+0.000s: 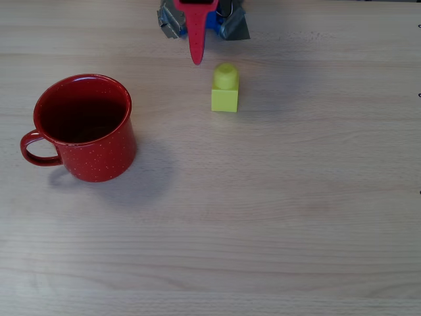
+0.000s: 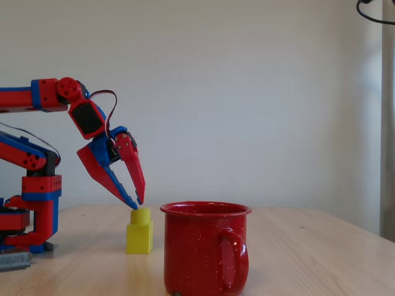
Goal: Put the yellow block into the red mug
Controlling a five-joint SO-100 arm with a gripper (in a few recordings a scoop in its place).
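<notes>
Hiding gripper (image 2: pixel 137 202) tips: nothing.

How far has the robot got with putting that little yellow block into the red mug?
Barely started. The yellow block still stands on the table, apart from the red mug, whose visible inside holds no block. The gripper hangs just above the block's stud in the fixed view, fingertips close together. Grasping, carrying and dropping it in are all left.

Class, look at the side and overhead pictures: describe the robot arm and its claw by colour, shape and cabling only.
The arm is built of red plastic segments with blue joint pieces and black motor blocks. A thin dark cable loops over the wrist. The claw has two long, tapering fingers, one red, one mostly blue with red. From overhead the red finger looks like a narrow pointed blade.
</notes>
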